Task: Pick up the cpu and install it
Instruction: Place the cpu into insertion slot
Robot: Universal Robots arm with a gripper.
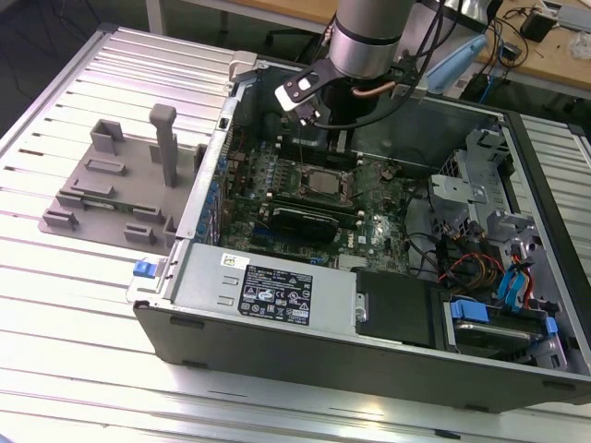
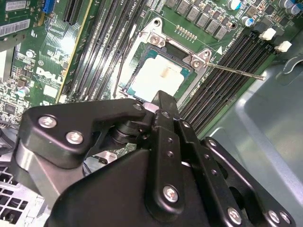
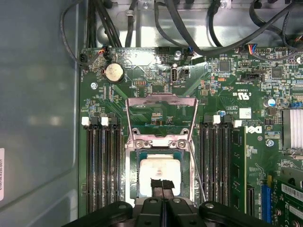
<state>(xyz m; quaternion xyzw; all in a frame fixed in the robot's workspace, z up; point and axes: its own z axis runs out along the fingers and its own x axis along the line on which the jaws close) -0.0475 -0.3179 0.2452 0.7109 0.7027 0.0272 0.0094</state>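
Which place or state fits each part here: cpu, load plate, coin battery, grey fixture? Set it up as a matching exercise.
1. cpu
2. load plate
3. coin battery
4. grey fixture

A. on the table, outside the case
B. swung open
C. lying in the socket
D. round and silver, on the green board

Pairs: 1-C, 2-B, 3-D, 4-A
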